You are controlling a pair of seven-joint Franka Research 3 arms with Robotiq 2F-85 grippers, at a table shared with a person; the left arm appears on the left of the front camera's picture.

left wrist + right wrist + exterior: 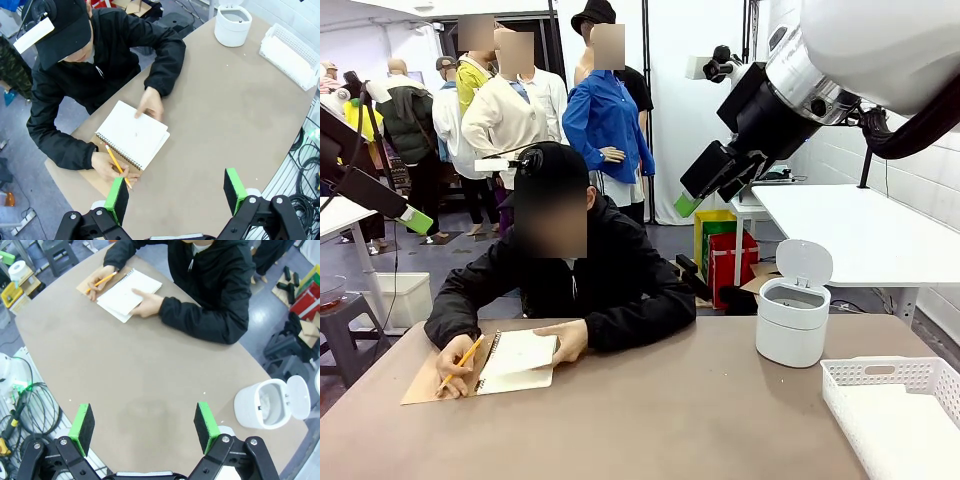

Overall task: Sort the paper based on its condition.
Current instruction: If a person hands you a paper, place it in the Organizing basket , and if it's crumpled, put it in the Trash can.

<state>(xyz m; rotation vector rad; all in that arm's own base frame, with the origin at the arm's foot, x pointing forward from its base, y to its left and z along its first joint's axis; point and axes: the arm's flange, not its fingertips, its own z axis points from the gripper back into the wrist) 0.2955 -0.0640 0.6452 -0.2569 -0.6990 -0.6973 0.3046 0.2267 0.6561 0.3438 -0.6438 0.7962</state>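
Observation:
Loose paper lies in the basket. A person sits at the far side of the table and holds a yellow pencil [463, 360] over the brown cover of a spiral notebook [517, 360], lifting the white page with the other hand. From above, the notebook [132, 132] lies by the table edge under both hands, and it is at the far side in the right wrist view [127, 292]. My left gripper [415, 220] hangs high at the left, open [176, 192] and empty. My right gripper [692, 203] is raised at the upper right, open [143, 425] with nothing between its pads.
A white bin [790, 325] with its lid flipped up stands at the right rear of the brown table; it is also in the wrist views [232, 25] [265, 405]. A white slotted basket [895, 410] sits at the front right corner [290, 52]. Cables hang beside the table.

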